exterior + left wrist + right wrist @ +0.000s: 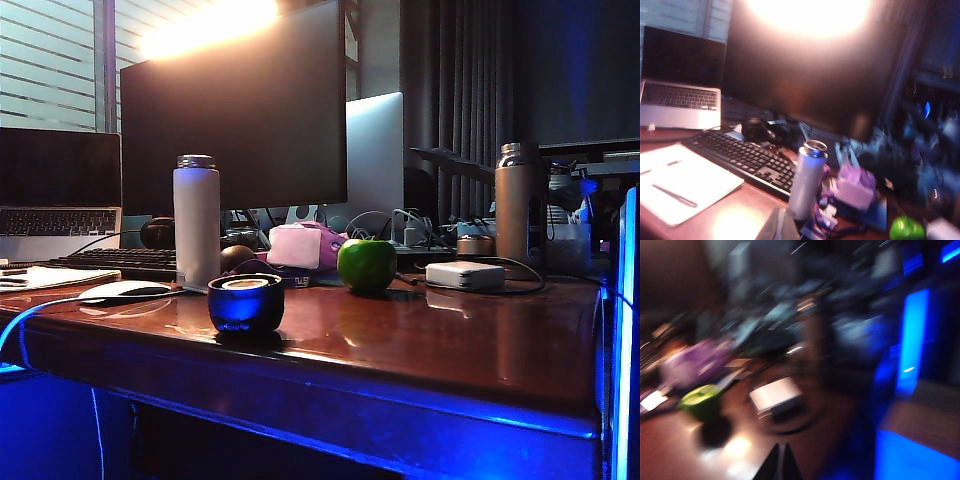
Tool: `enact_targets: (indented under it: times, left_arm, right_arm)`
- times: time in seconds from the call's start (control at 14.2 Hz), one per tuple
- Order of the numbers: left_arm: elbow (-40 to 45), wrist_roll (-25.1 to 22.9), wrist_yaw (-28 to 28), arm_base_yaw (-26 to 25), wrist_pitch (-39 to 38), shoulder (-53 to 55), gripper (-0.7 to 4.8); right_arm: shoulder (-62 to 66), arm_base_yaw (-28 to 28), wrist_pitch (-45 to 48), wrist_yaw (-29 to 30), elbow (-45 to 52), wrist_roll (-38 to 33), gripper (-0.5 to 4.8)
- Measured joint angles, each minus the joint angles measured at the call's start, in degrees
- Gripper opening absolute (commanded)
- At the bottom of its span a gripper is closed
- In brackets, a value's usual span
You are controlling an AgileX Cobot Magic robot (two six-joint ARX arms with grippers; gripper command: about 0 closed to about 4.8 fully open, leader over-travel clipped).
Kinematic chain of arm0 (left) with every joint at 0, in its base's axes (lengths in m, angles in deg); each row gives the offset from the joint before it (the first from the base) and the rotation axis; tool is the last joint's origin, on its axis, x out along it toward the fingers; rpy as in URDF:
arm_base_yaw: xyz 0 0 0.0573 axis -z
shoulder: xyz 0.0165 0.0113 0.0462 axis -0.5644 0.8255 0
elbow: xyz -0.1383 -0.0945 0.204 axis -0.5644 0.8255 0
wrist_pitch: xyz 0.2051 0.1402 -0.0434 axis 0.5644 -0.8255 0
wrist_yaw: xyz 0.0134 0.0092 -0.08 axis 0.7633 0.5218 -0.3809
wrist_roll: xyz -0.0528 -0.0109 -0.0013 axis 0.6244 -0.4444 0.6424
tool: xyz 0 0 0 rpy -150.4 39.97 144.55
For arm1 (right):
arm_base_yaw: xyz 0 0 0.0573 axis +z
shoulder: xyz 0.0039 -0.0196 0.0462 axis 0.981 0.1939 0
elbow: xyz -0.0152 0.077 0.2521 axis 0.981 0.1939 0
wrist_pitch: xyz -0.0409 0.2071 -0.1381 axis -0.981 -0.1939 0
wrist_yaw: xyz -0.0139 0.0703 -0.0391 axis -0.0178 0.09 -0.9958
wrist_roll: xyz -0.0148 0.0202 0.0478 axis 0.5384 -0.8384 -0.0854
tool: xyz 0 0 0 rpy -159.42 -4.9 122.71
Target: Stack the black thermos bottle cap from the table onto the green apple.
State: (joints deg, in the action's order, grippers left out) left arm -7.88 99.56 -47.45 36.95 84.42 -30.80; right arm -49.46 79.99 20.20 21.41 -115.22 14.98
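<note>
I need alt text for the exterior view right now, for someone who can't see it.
A black cap sits open side up near the front edge of a glossy reddish-brown table, with a green apple standing apart behind it to the right. A white thermos stands just behind the cap; monitor, keyboard and clutter fill the background. Neither gripper appears.

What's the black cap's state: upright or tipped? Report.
Upright: the black thermos bottle cap sits flat on the table, pale rim facing up.
</note>
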Motion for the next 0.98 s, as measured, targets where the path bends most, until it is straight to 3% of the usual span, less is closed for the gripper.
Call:
enact_targets:
  times: [0.21, 0.49, 0.63, 0.98]
  left_arm:
    - [-18.4, -9.2, -12.2, 0.0, -8.2, 20.4, -0.04]
    - [-43.1, -15.5, -24.0, 0.3, -34.9, 43.9, -0.04]
    - [-50.9, -19.4, -25.6, 3.3, -42.9, 50.4, -0.04]
    - [-54.1, -21.6, -24.8, 6.6, -44.4, 53.7, -0.04]
  right_arm:
    - [18.8, 0.0, 1.4, 15.2, -9.3, 0.5, -0.01]
    - [37.8, 0.8, -0.6, 29.3, -20.4, 1.1, -0.01]
    - [43.8, 4.3, -1.0, 31.3, -24.5, 5.4, -0.01]
    - [51.7, 13.9, -6.4, 31.2, -28.5, 7.6, -0.01]
